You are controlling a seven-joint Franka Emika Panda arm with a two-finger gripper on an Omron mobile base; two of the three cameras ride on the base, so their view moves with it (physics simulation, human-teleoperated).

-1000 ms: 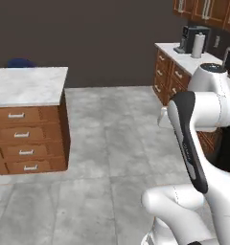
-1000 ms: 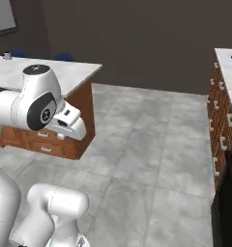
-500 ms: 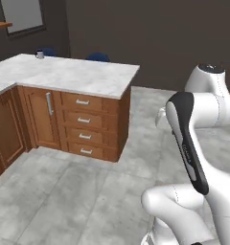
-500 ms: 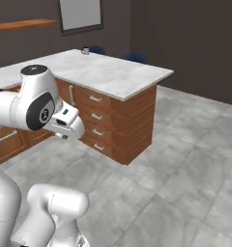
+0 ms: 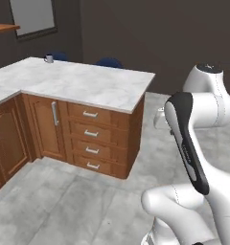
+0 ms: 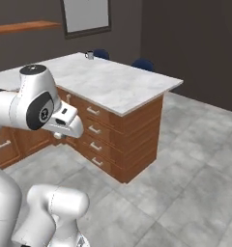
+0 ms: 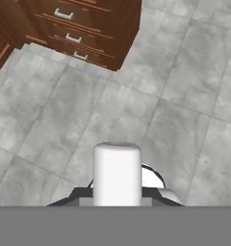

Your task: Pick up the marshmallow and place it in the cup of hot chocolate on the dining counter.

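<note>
Between the closed fingers of the gripper, the marshmallow is clamped upright for carriage above the grey floor tiles. At the far corner of the dining counter, the cup of hot chocolate is stood, well apart.

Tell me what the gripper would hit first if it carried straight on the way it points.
Most likely the grey tiled floor. The gripper holds the marshmallow pointing downward; nothing else seems to be in line.

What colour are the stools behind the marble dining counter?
Dark blue stools, clearest in the right base view, beyond the white, grey-veined marble dining counter.
</note>
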